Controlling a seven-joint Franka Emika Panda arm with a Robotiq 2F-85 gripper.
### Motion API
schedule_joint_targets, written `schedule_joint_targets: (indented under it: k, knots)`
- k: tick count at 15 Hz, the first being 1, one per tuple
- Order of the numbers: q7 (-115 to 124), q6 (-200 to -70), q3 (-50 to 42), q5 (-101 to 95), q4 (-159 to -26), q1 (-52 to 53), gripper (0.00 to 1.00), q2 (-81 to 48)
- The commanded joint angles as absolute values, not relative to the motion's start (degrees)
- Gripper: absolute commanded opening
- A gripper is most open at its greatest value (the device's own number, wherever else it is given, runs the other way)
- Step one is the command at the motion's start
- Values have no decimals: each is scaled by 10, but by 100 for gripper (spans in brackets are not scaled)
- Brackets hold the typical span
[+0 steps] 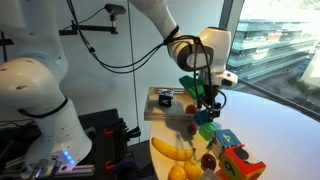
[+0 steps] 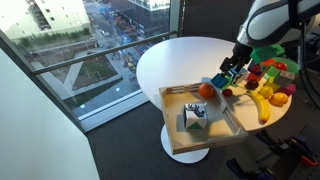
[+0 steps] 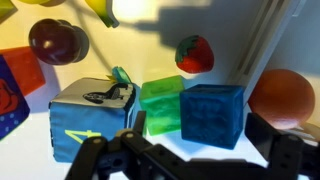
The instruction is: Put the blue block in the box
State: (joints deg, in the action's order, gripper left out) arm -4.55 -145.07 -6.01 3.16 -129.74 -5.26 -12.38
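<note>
Blue block (image 3: 212, 115) is not yet in the box: it sits on the white table (image 2: 190, 55) among the toys, so nothing of the task is finished as far as the pictures show. In the wrist view it stands flat, with the green cube (image 3: 162, 103) touching it at 9 o'clock, an orange (image 3: 285, 92) just beside it at 3 o'clock and a strawberry (image 3: 193, 53) near it at 11 o'clock. The grasp, the lift, the carry and the drop are all left, by my reading.

The gripper (image 3: 190, 160) hangs low over this cluster with its fingers spread wide, and nothing is pinched between them. The block lies in the gap, nearer the finger at 3 o'clock; whether that finger touches the orange I cannot tell. The green cube also sits in the gap, so closing here may catch both cubes.

In an exterior view the box (image 2: 215, 128) lies at 7 o'clock from the gripper (image 2: 228, 75), close by, with its light wood-coloured floor partly free. I judge the carry will be short once the block is held.
</note>
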Motion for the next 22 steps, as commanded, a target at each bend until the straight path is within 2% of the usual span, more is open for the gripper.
schedule_joint_targets:
  k: [1, 6, 7, 9, 11, 16, 17, 19, 20, 22]
  knots:
    - [-79, -1458, -47, 59, -1279, -69, 100, -142]
    - [-92, -1467, -38, 77, -1271, -74, 100, -155]
    - [-92, -1467, -37, 79, -1270, -75, 75, -158]
    - [-91, -1468, -35, 78, -1268, -76, 66, -163]
    - [-89, -1466, -34, 77, -1266, -76, 47, -165]
    - [-79, -1457, -37, 69, -1263, -73, 8, -157]
    - [-77, -1456, -37, 68, -1262, -73, 5, -155]
    - [-75, -1453, -38, 68, -1261, -74, 7, -152]
    - [-74, -1452, -39, 67, -1260, -74, 3, -150]
    - [-69, -1448, -42, 64, -1259, -74, 4, -146]
